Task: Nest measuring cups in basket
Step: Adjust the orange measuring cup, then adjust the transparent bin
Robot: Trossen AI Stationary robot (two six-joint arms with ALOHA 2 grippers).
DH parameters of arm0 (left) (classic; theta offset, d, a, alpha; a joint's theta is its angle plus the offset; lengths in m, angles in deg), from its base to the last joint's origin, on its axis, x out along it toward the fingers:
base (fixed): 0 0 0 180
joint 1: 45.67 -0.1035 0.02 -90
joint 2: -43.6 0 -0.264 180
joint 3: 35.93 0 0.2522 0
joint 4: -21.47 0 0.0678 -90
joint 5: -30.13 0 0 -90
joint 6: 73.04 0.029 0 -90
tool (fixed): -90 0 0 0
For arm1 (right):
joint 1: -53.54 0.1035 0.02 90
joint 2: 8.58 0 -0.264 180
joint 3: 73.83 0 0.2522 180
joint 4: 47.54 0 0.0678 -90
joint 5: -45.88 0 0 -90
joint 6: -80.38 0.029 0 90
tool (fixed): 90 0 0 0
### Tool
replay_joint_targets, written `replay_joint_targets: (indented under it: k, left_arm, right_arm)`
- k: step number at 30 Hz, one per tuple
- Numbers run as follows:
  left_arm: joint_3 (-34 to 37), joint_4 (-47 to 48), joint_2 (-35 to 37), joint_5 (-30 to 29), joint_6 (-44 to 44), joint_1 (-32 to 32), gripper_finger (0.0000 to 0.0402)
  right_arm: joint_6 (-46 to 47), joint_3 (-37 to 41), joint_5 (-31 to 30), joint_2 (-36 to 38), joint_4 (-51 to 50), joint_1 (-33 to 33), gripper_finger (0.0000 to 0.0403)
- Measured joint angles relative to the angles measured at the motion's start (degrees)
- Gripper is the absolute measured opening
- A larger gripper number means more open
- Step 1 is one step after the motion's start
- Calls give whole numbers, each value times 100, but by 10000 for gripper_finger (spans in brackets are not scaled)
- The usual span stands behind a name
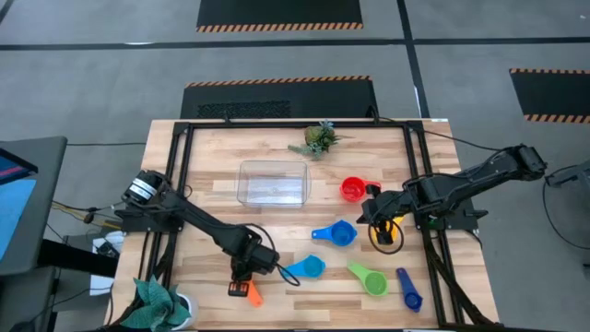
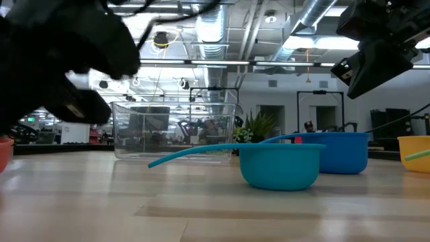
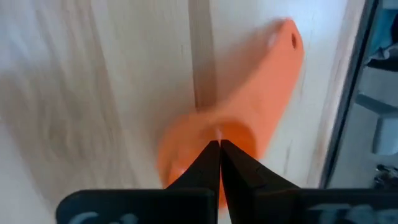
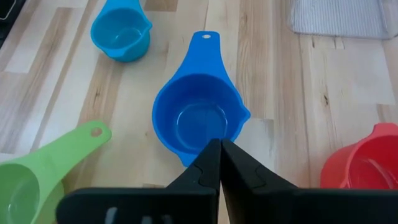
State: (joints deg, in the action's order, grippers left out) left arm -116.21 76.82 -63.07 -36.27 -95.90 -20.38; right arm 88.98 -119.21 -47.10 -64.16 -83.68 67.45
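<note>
Both arms extended over the tabletop, both tools closed.

The left arm reaches in from the left edge, its tool (image 1: 241, 279) low near the front edge, fingertips (image 3: 219, 163) pressed together. The right arm reaches in from the right edge, its tool (image 1: 366, 214) raised, fingertips (image 4: 219, 163) meeting.

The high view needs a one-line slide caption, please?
Both grippers, left and right, shut above scattered measuring cups; the basket sits empty.

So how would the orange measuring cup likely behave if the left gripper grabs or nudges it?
The orange cup looks like thin rigid plastic, so probably light and stiff. On the smooth wooden table it would likely slide or pivot. Its long handle may tip it when the left gripper pinches the rim.
</note>
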Motion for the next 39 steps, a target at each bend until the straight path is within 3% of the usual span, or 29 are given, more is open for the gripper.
replay_joint_targets:
  k: [8, 14, 20, 26, 36, 39]
  left_arm:
    - [-38, -14, -368, -183, 677, -106, 0]
    - [-414, 153, -360, -1617, 1594, -519, 0]
    - [-721, 70, -368, -2597, 2417, -967, 0]
    - [-1164, 16, -368, -3592, 2469, -1174, 0]
    - [-2084, 1985, -366, -3492, 1589, -497, 0]
    - [-2122, 2415, -362, -4317, 1456, -286, 0]
  right_arm:
    - [0, 0, 1, -1, -9, 0, 31]
    - [1, 0, 2, -1, 11, 0, 31]
    - [4, 0, 3, -1, 12, -1, 31]
    - [4, 0, 4, -1, 12, -2, 31]
    - [2, 0, 7, -1, 10, 0, 31]
    - [2, 0, 4, -1, 12, -1, 31]
